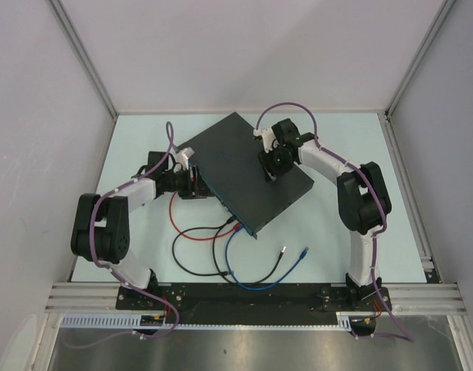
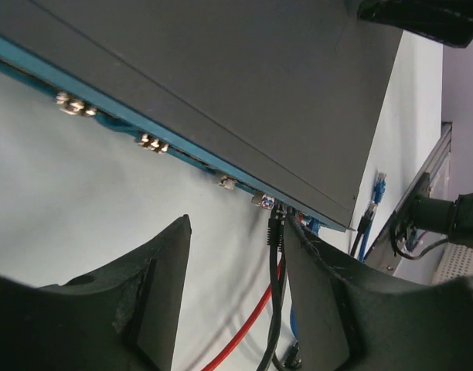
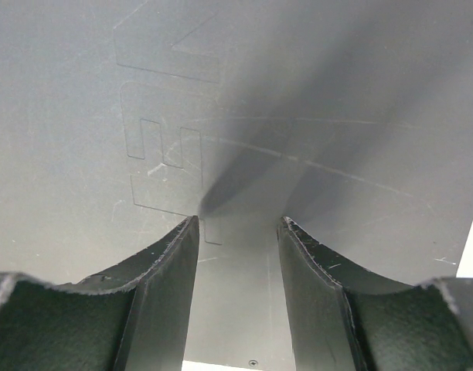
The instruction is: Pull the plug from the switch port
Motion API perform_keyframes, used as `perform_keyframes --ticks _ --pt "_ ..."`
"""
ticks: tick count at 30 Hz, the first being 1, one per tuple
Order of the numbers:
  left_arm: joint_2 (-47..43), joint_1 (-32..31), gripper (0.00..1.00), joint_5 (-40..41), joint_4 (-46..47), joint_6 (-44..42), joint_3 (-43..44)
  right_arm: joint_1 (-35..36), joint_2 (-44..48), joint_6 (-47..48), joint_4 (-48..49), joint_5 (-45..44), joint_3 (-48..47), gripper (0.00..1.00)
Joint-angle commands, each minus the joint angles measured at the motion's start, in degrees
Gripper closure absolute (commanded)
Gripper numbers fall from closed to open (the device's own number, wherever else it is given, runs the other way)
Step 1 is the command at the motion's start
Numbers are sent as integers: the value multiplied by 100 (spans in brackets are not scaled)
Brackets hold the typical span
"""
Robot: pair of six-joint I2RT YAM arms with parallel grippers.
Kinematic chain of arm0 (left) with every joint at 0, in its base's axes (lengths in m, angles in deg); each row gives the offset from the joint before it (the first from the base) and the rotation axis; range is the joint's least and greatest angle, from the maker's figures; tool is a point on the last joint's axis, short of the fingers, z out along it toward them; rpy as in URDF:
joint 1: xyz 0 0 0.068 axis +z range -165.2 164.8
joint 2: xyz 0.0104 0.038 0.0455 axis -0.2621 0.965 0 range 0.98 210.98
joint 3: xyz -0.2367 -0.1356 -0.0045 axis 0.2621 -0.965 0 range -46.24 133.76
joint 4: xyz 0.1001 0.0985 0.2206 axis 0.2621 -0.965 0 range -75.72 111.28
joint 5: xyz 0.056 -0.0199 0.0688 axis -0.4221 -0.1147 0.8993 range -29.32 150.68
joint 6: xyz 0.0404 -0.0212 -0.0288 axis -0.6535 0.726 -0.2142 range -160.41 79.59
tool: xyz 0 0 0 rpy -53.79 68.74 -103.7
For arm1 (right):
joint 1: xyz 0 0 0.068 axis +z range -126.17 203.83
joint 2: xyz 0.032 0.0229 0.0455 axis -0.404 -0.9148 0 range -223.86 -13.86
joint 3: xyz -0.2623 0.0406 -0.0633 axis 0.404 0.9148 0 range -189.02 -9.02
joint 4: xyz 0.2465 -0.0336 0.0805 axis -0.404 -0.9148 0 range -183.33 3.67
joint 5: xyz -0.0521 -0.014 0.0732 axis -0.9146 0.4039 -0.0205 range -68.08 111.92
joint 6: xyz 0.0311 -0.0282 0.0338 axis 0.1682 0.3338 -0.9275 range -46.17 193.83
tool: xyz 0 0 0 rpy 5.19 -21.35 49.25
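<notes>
The switch (image 1: pixel 248 166) lies at an angle mid-table, its blue-teal socket edge (image 1: pixel 217 201) facing the left arm. Black, red and blue cables are plugged in near its near corner (image 1: pixel 235 224). In the left wrist view the blue edge (image 2: pixel 182 151) runs diagonally, and a black plug (image 2: pixel 273 228) sits in a port. My left gripper (image 2: pixel 236 226) is open beside that edge, the black plug just inside its right finger (image 2: pixel 321 294). My right gripper (image 3: pixel 238 222) is open and empty over the switch's top (image 3: pixel 298 93), which it also overlaps in the top view (image 1: pixel 271 162).
A red cable (image 1: pixel 192 232), black cables (image 1: pixel 213 259) and a blue cable (image 1: pixel 248 282) loop on the table in front of the switch. Two loose plug ends, black (image 1: pixel 284 250) and blue (image 1: pixel 304 253), lie to the right. White walls enclose the table.
</notes>
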Motion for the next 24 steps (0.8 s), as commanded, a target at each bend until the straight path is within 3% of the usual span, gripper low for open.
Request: perform_keyframes --ticks 1,11,24 --pt "208 -219 44 -221 111 130 78 75 -18 -243 -248 155 67 49" --pt "726 -404 45 -835 286 191 7 66 -71 -357 -134 331 164 49" --pt "1316 -729 47 -722 234 103 350 92 96 -199 -125 226 366 49"
